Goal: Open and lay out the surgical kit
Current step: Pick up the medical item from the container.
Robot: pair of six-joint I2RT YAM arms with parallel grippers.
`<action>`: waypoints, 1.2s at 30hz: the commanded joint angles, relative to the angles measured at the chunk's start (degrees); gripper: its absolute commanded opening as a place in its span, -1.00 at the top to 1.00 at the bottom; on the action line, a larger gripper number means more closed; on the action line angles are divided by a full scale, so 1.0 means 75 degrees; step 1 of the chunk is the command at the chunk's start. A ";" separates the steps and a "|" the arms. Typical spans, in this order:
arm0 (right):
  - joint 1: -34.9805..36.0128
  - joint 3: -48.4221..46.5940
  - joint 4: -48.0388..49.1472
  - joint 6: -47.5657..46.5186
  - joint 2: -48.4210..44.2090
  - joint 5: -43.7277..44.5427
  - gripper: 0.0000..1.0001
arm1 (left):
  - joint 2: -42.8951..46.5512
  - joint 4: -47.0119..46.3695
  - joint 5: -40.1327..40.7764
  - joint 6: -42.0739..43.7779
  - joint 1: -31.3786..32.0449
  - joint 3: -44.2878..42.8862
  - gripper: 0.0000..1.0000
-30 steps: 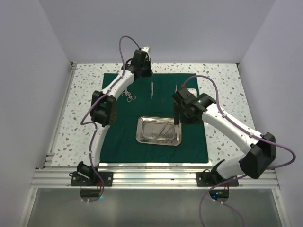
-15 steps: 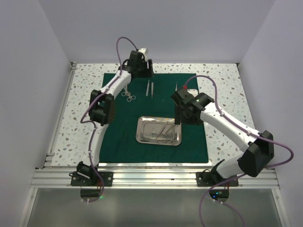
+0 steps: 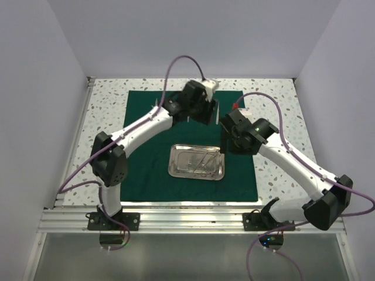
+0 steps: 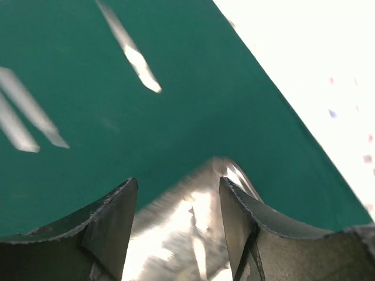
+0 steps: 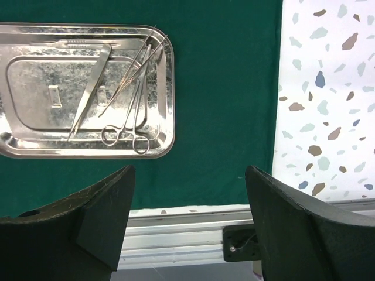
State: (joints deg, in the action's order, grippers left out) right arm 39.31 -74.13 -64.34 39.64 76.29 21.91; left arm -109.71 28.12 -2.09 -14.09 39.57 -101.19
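Precision matters: the spread, empty left gripper should centre over the silver instruments (image 5: 140,117) in the shiny rectangular steel tray (image 5: 35,76), while the right gripper hangs spread too.

- The overhead camera sits high behind the arm bases, looking down over the whole table (image 3: 99,117), with the drape (image 3: 146,164) and tray (image 3: 181,167) dead centre.
- The left wrist camera is in close over the drape (image 4: 176,88), the picture blurred, its own fingers (image 4: 111,228) along the bottom edge.
- The right wrist camera looks straight down from higher up, the near rail (image 5: 176,234) at the bottom, and shares the tray (image 5: 35,88) with the overhead view.
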 commanded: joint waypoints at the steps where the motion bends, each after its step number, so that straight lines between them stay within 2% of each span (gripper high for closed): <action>1: -0.0026 0.0134 -0.0187 0.0000 -0.0608 0.0090 -0.60 | 0.0189 0.0446 0.0231 -0.0043 0.0711 0.1370 -0.22; 6: -0.0026 0.0285 -0.0433 0.0023 -0.1113 0.0207 -0.61 | 0.0284 0.0610 0.0781 -0.0476 0.1519 0.2088 -0.15; 12: -0.0026 0.0555 -0.0586 0.0082 -0.1476 0.0172 -0.61 | 0.0378 0.0657 0.1531 -0.0875 0.1743 0.2499 -0.14; 21: -0.0015 0.0673 -0.0645 0.0094 -0.1559 0.0219 -0.61 | 0.0086 0.0388 0.1415 -0.0805 0.1743 0.2804 -0.11; 29: -0.0015 0.0661 -0.0644 0.0106 -0.1454 0.0266 -0.61 | -0.0676 0.0224 0.1181 -0.0817 0.1755 0.2652 -0.05; 34: -0.0026 0.0649 -0.0633 0.0094 -0.1372 0.0266 -0.61 | -0.1075 0.0083 0.1321 -0.0887 0.1732 0.2769 0.11; 36: -0.0026 0.0638 -0.0656 0.0082 -0.1336 0.0266 -0.61 | -0.1191 0.0025 0.1263 -0.0887 0.1697 0.2804 0.32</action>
State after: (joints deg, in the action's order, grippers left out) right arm 39.31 -69.12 -68.34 39.81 65.67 22.04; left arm -115.15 29.36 7.35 -20.10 52.51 -80.71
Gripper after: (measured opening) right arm 0.804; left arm 0.384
